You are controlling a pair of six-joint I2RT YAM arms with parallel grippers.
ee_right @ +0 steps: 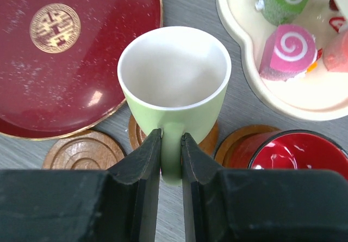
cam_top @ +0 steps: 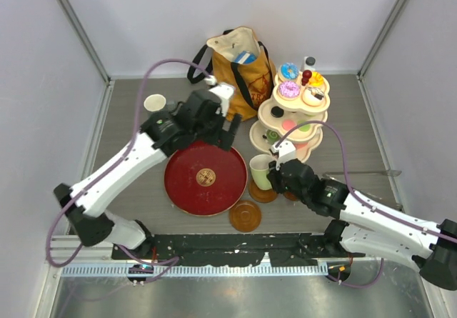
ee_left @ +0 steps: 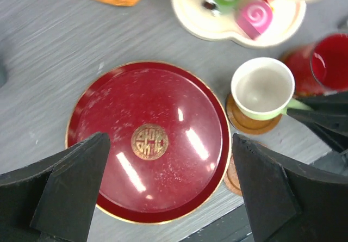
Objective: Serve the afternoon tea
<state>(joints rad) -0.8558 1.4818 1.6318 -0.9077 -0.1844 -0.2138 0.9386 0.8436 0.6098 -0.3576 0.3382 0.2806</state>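
This looks like a robot test lab, not a home: a grey counter (cam_top: 371,118) is boxed in by plain white walls (cam_top: 36,82) and metal posts (cam_top: 75,25), and a left arm (cam_top: 114,171) and right arm (cam_top: 385,221) with purple cables (cam_top: 170,61) are bolted by a metal rail (cam_top: 214,269).

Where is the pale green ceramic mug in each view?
Top external: pale green ceramic mug right of centre, right of the round red tray.
Left wrist: mug at right, tray centre.
Right wrist: mug centre, handle in right pincer; tray upper left.
Shared landmark: the tray.
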